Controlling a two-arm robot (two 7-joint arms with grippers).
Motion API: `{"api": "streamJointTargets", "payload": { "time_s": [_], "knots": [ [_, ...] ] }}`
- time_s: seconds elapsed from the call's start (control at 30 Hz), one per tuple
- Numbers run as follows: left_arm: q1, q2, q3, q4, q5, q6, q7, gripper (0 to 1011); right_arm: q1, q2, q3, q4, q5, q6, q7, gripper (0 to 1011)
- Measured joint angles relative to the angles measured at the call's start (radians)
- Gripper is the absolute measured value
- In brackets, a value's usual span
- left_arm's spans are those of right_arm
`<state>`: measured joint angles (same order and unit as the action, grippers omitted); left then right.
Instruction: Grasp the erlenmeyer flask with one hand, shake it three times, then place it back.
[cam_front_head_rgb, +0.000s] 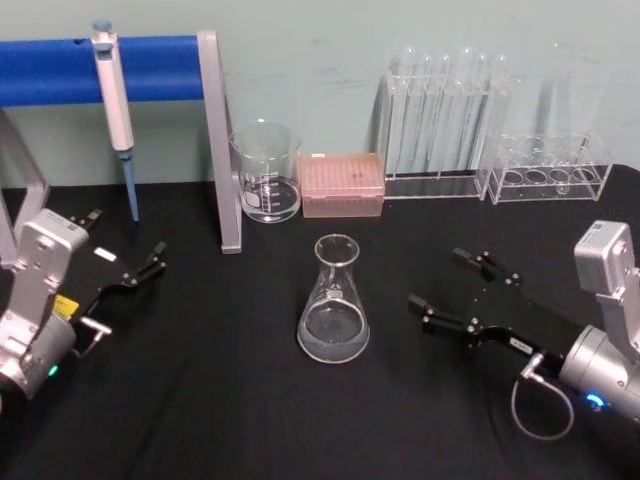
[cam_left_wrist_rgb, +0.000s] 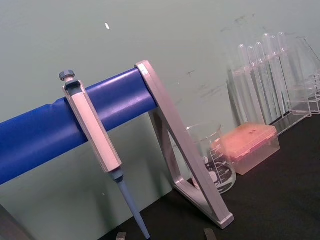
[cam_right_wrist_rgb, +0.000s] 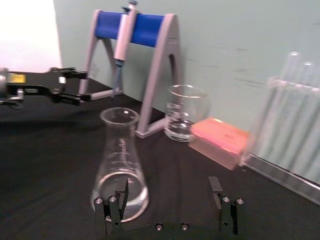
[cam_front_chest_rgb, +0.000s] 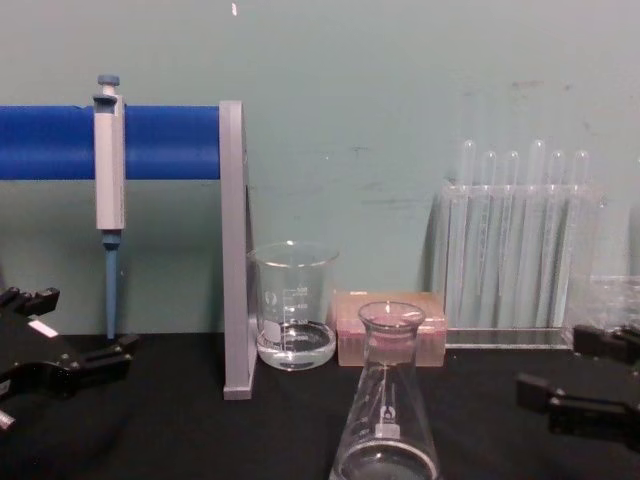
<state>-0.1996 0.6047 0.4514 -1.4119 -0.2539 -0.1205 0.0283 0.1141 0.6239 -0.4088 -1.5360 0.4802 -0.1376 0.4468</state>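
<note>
Fingers spread wide and holding nothing, the right hand (cam_front_head_rgb: 436, 278) hovers low over the black tabletop (cam_front_head_rgb: 200, 400), its silver wrist and grey cable loop trailing behind it. The erlenmeyer flask (cam_front_head_rgb: 333, 300) stands upright on the tabletop just ahead of the hand's fingertips, on the side toward the other arm, near but not touching. From the right wrist camera, the flask (cam_right_wrist_rgb: 120, 160) sits beyond the open hand (cam_right_wrist_rgb: 167, 192), in line with one finger rather than with the middle of the gap. A little clear liquid lies in its wide base. Farther out past the flask, against the wall, stand a glass beaker (cam_front_head_rgb: 268, 172) and a pink box (cam_front_head_rgb: 343, 184) touching side by side. Off the hand's far side from its wrist, a clear rack of test tubes (cam_front_head_rgb: 440, 130) stands by the wall, with a second, lower clear rack (cam_front_head_rgb: 550, 165) beside it. Well beyond the flask, across the tabletop, the left hand (cam_front_head_rgb: 128, 233) is parked with its fingers also apart and empty. Above it, a pipette (cam_front_head_rgb: 115, 100) hangs from a blue-barred stand (cam_front_head_rgb: 150, 68). From the chest camera, the flask (cam_front_chest_rgb: 385, 410) rises in the foreground, with the right hand (cam_front_chest_rgb: 550, 365) off to its side.
</note>
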Motion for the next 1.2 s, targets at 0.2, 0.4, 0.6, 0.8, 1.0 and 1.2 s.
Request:
{"api": "streamJointTargets", "payload": {
  "time_s": [0.2,0.4,0.6,0.8,1.0,1.2],
  "knots": [
    [0.0,0.0,0.0,0.0,0.0,0.0,0.0,1001,0.009,-0.025,-0.013,-0.001,-0.006,0.01,0.038,1003],
    [0.0,0.0,0.0,0.0,0.0,0.0,0.0,1001,0.033,-0.06,-0.028,0.02,-0.026,0.015,0.057,1003],
    [0.0,0.0,0.0,0.0,0.0,0.0,0.0,1001,0.072,-0.105,-0.045,0.061,-0.053,0.015,0.077,1003],
    [0.0,0.0,0.0,0.0,0.0,0.0,0.0,1001,0.114,-0.155,-0.06,0.111,-0.083,0.011,0.086,1003],
    [0.0,0.0,0.0,0.0,0.0,0.0,0.0,1001,0.143,-0.2,-0.069,0.151,-0.114,0.007,0.086,1002],
    [0.0,0.0,0.0,0.0,0.0,0.0,0.0,1001,0.169,-0.238,-0.074,0.187,-0.139,0.002,0.084,1002]
  ]
}}
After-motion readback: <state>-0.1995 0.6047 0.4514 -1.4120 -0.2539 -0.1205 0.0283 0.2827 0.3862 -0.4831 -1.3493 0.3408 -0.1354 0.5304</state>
